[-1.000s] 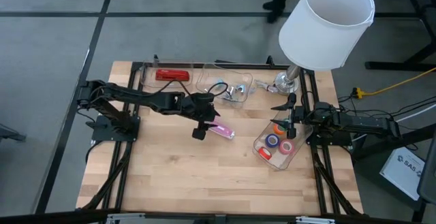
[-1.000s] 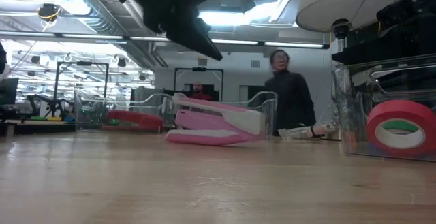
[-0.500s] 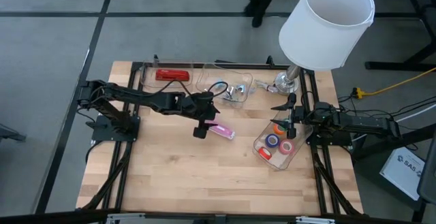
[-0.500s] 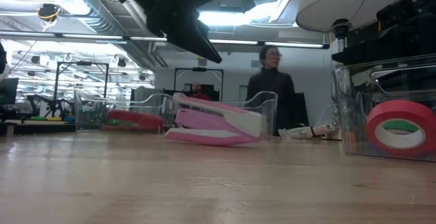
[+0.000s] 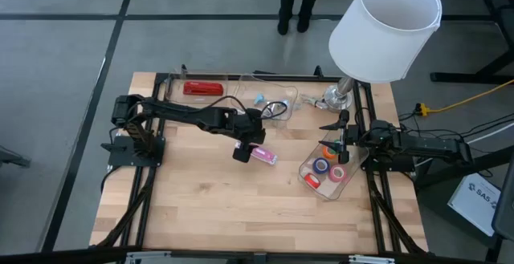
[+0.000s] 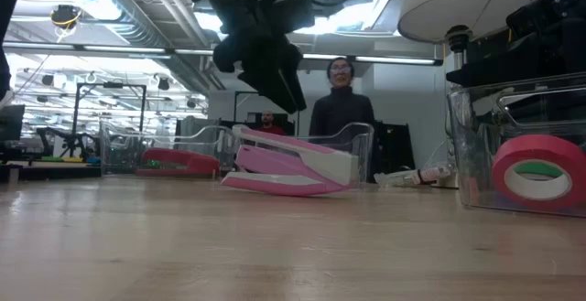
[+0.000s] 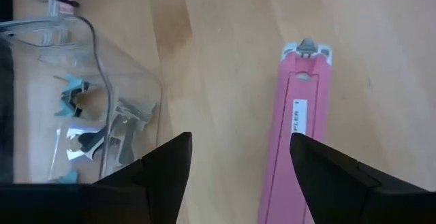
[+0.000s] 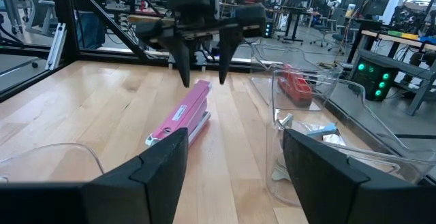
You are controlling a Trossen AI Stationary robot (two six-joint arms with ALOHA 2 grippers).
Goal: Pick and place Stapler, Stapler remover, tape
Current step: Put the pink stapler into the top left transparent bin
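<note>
1. I see the pink stapler (image 5: 263, 156) lying flat mid-frame on the table (image 5: 193, 200), long axis running upper-left to lower-right.
2. My left gripper (image 5: 245, 145) hovers over its upper-left end, fingers spread, off to one side of the body.
3. My right gripper (image 5: 340, 140) waits spread at the right edge, over the tape (image 5: 328, 166) bin.

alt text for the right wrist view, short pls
The left gripper hangs open just above the far end of a pink stapler lying on the wooden table. Beside it stand clear bins, one holding a red stapler. The right arm's own open fingers frame the foreground.
</note>
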